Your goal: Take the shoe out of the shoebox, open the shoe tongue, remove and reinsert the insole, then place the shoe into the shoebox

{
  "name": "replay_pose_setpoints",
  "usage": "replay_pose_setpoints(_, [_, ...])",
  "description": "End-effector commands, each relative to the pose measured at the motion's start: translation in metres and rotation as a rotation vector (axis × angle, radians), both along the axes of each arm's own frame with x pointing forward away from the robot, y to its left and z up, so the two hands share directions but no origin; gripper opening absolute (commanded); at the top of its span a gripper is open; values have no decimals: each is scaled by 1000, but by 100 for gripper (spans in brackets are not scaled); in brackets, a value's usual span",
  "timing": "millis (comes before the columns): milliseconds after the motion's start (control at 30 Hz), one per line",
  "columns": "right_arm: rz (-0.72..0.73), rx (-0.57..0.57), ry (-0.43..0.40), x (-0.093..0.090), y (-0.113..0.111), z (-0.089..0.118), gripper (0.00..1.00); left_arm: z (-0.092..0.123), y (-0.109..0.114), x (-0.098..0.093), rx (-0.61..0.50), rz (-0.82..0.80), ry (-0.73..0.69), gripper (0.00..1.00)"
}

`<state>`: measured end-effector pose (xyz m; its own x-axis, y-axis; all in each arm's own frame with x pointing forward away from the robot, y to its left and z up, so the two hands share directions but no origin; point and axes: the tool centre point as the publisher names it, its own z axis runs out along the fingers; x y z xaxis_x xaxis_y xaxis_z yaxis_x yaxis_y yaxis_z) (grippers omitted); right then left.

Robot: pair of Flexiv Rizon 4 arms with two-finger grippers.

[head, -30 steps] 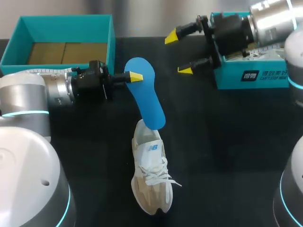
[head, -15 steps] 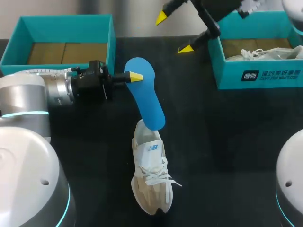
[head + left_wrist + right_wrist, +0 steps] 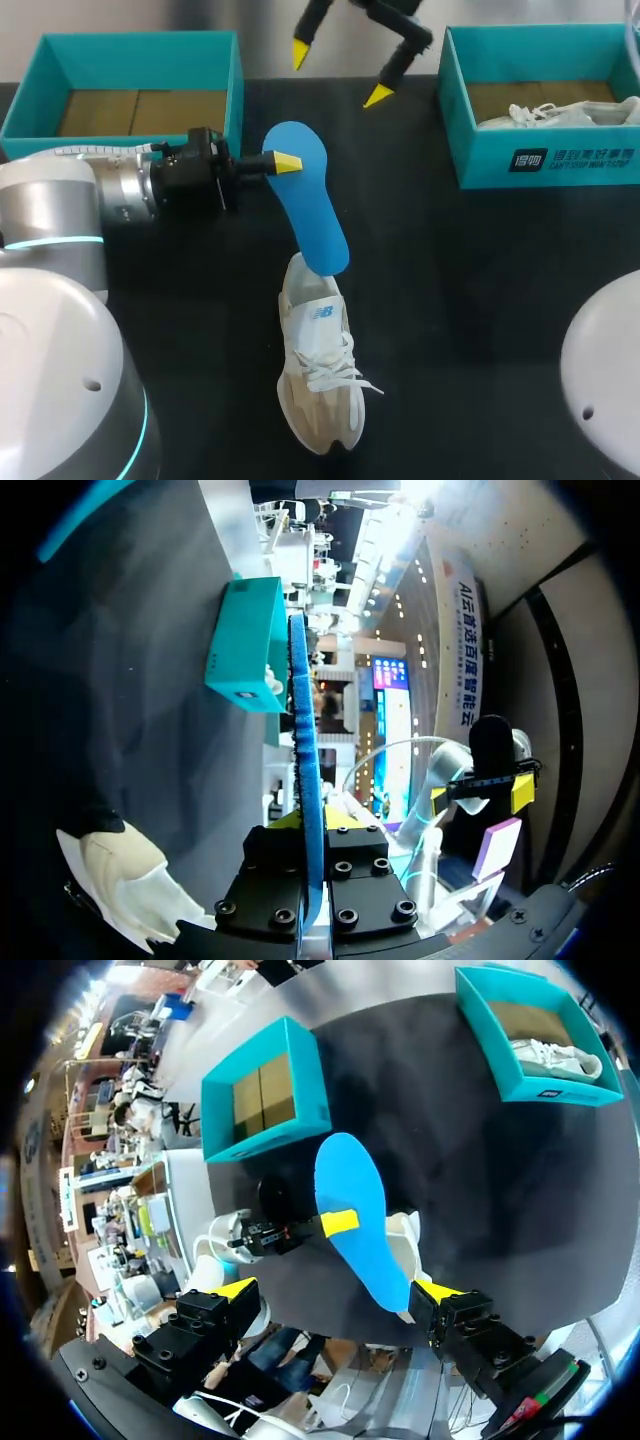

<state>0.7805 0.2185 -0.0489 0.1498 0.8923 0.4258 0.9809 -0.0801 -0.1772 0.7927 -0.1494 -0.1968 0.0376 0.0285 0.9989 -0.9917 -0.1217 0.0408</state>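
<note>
Upper left, teal shoebox (image 3: 140,70) shows its cardboard floor; upper-right box (image 3: 540,165) holds a white shoe (image 3: 560,112). My L gripper (image 3: 285,161) pinches blue insole (image 3: 310,215), lower end in the air above cream sneaker (image 3: 318,370) at lower centre, well apart from both boxes. R gripper (image 3: 339,73) spread, top centre.

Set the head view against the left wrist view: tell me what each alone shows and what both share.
Head view only: the empty box, and the insole's full flat face, held above the shoe. Left wrist view only: the insole edge-on, pinched from both sides in the left end effector. Both: insole, shoe, and the far box holding a second shoe.
</note>
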Motion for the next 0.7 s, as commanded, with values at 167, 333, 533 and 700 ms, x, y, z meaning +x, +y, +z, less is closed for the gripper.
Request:
replay_pose_setpoints(167, [91, -496, -30, -8, 25, 6, 100, 1, 0, -1, 2, 2, 0, 0])
replay_pose_setpoints(333, [110, -559, -61, -11, 37, 1, 100, 1, 0, -1, 2, 2, 0, 0])
replay_pose_setpoints(533, [116, -570, -106, -15, 45, -6, 100, 1, 0, -1, 2, 2, 0, 0])
replay_pose_setpoints(700, [129, -585, -123, -16, 56, -9, 100, 1, 0, -1, 2, 2, 0, 0])
